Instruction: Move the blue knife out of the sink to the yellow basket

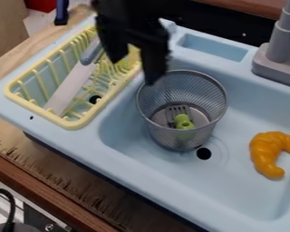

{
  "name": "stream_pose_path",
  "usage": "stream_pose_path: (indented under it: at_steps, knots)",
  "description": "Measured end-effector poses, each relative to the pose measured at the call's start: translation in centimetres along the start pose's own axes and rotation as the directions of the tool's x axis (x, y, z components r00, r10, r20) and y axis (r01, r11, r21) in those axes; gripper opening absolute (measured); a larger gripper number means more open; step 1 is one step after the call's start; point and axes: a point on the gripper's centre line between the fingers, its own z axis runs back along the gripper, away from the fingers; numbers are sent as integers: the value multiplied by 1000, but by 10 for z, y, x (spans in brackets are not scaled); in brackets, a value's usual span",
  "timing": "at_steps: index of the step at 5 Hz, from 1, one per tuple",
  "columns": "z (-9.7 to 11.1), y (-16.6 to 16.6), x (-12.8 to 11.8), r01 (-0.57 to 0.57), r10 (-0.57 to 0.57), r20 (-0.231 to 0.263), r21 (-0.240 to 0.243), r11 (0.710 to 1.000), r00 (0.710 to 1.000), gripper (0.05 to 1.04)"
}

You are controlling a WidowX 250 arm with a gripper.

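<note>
The gripper (133,68) hangs from the top edge, its two black fingers spread apart with nothing between them. It stands over the right side of the yellow basket (81,125), near the sink's left edge. Inside this rack-like basket lies the knife (72,88), its pale blade slanting toward the front left and its blue-grey handle toward the back. The handle is just left of the gripper's left finger. The light blue sink (244,190) is on the right.
A round wire mesh basket (218,111) stands in the sink, holding a fork with a green handle (184,122). An orange croissant-shaped toy (267,156) lies to its right. The grey faucet (280,50) rises at the upper right.
</note>
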Motion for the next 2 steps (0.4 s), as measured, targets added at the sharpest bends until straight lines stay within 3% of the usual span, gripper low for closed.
stream_pose_path:
  at_steps: [2]
  knots:
    - [-12,-9,50,-121,121,16,18,992,993,995]
